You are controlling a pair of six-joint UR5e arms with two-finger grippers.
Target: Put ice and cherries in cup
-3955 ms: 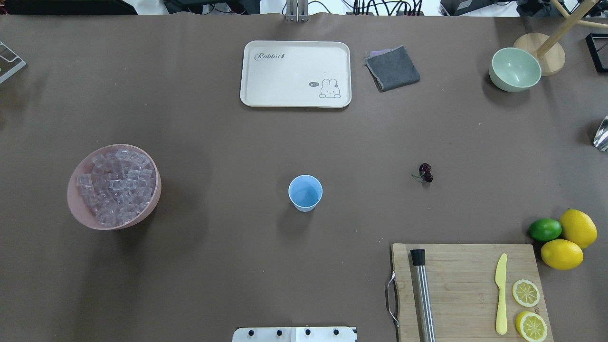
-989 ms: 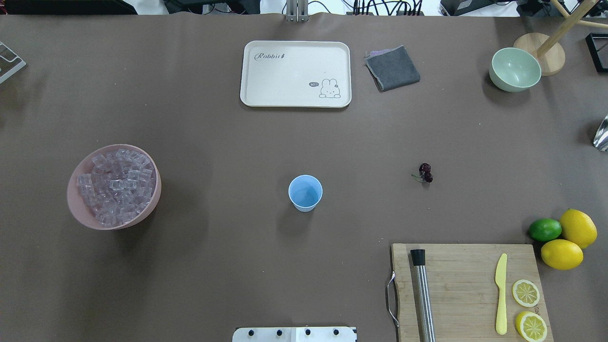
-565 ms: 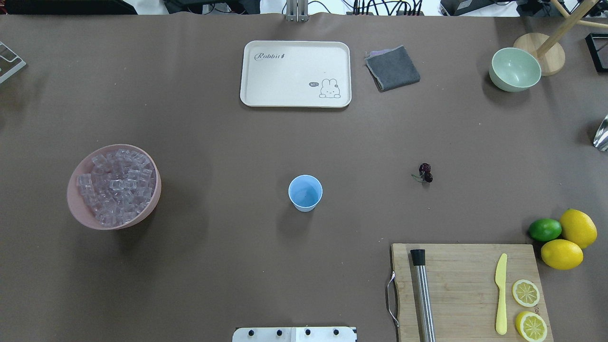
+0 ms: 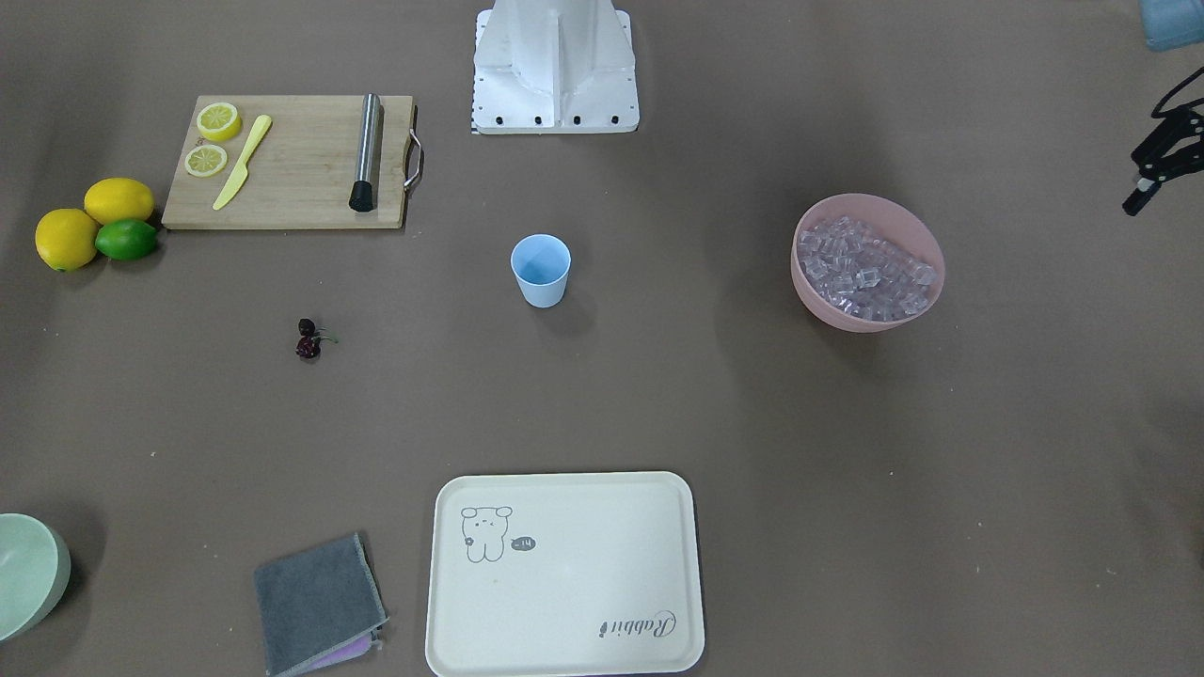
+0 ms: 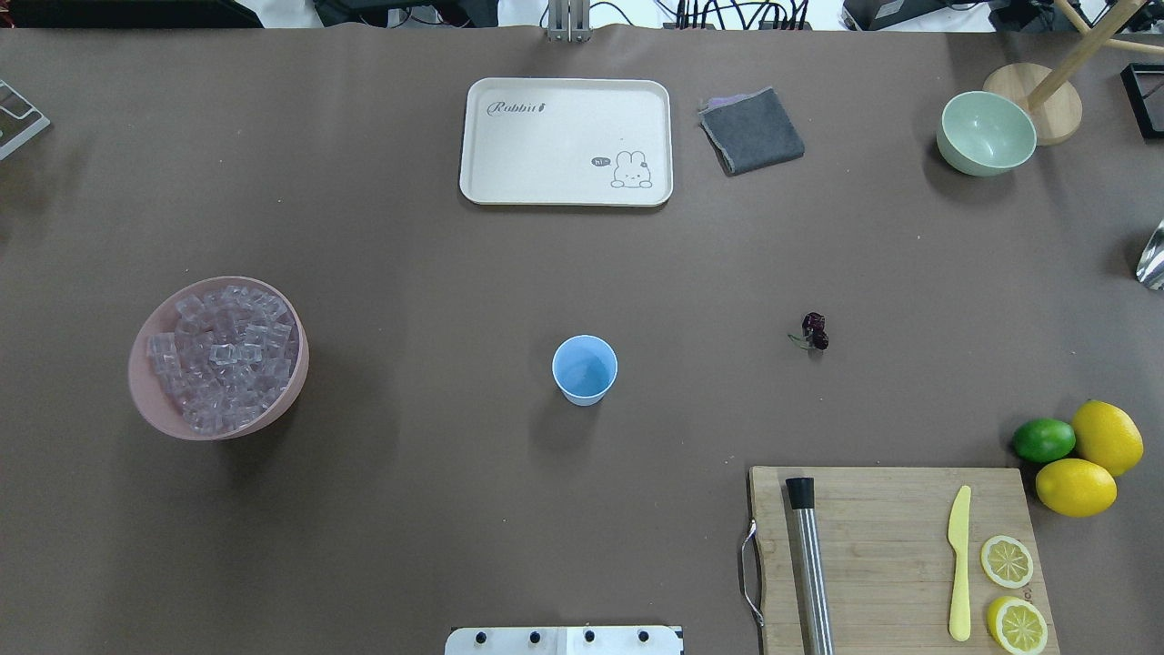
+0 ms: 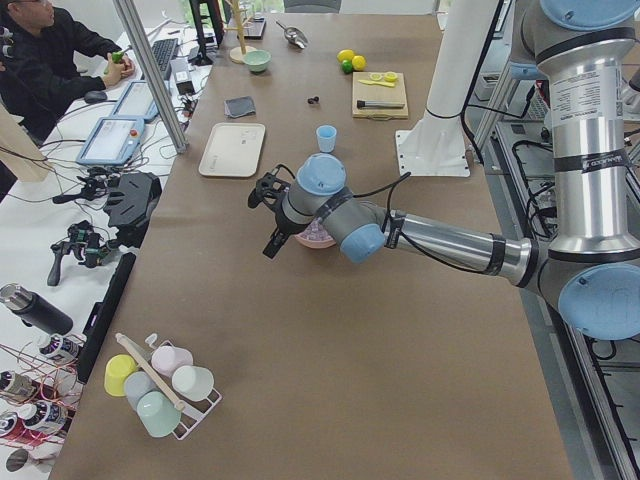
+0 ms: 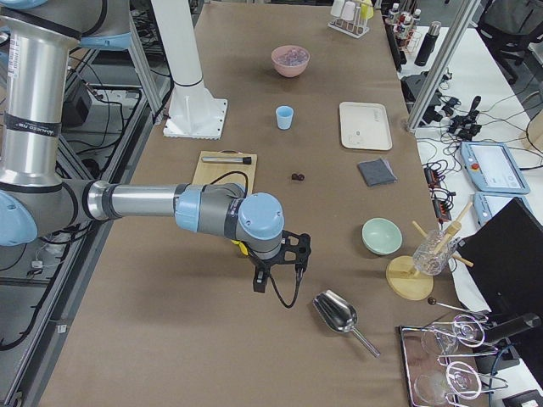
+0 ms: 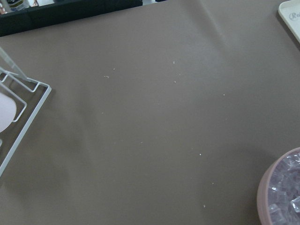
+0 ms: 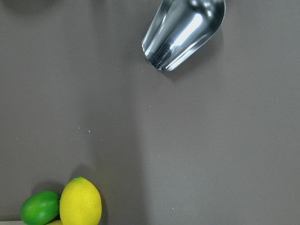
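While left hand [image 6: 264, 222] hangs near bowl [image 5: 162, 417] of ice [image 5: 223, 355], finger gap wide.

Bare brown table [image 8: 140, 117], pink bowl [image 8: 259, 201] holding ice [image 8: 283, 206] lower right, white wire rack [image 8: 28, 93] at left edge, tray [image 8: 293, 11] corner top right.

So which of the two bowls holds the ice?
The pink bowl, left of the cup, heaped with ice; the pale green bowl is empty.
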